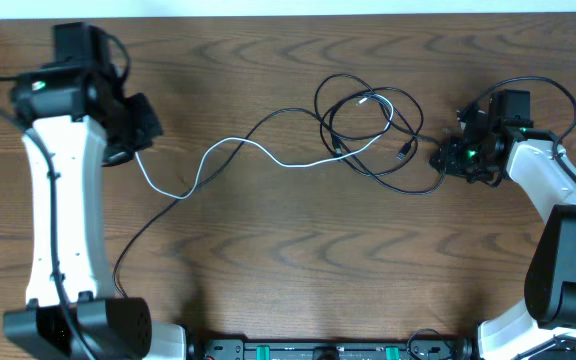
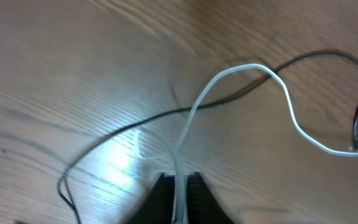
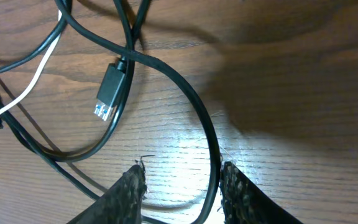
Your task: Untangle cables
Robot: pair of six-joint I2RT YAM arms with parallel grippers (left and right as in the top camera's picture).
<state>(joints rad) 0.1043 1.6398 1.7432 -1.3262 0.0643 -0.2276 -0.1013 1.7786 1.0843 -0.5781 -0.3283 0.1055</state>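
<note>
White cable (image 2: 247, 67), black cable (image 3: 191, 99), each between jaws

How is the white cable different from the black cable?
The white cable is shorter; the black cable is longer. The white cable lies in gentle waves; the black cable curls into loops. The white cable runs into the left gripper, whose jaws are opening; the black cable passes loosely between the right gripper's open jaws. Both are thin, and they cross on the table.
</note>
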